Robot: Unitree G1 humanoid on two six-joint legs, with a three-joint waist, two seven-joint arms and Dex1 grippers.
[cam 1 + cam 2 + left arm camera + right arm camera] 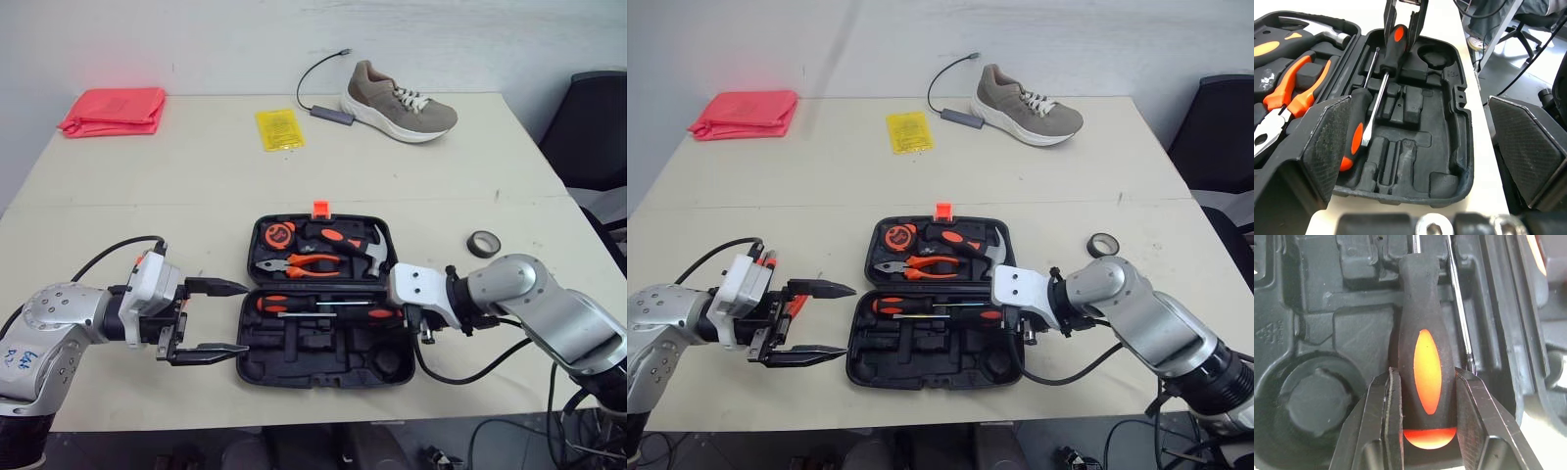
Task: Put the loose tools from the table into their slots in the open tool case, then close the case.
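Observation:
The black tool case (pixel 323 357) lies open near the table's front edge. Its far half holds a tape measure (pixel 279 235), orange pliers (pixel 309 264) and a hammer (pixel 370 250). Two black-and-orange screwdrivers lie in the near half. My right gripper (pixel 1425 401) is shut on the handle of one screwdriver (pixel 1422 352), which rests in its slot at the case's right end (pixel 384 313). The other screwdriver (pixel 1354 129) has its handle at the left end. My left gripper (pixel 240 317) stands open just left of the case, with nothing between its pads (pixel 1327 142).
A roll of black tape (pixel 483 244) lies on the table right of the case. Farther back are a yellow packet (pixel 278 128), a beige shoe (pixel 397 102) with a cable beside it, and a red cloth (pixel 115 111) at the far left.

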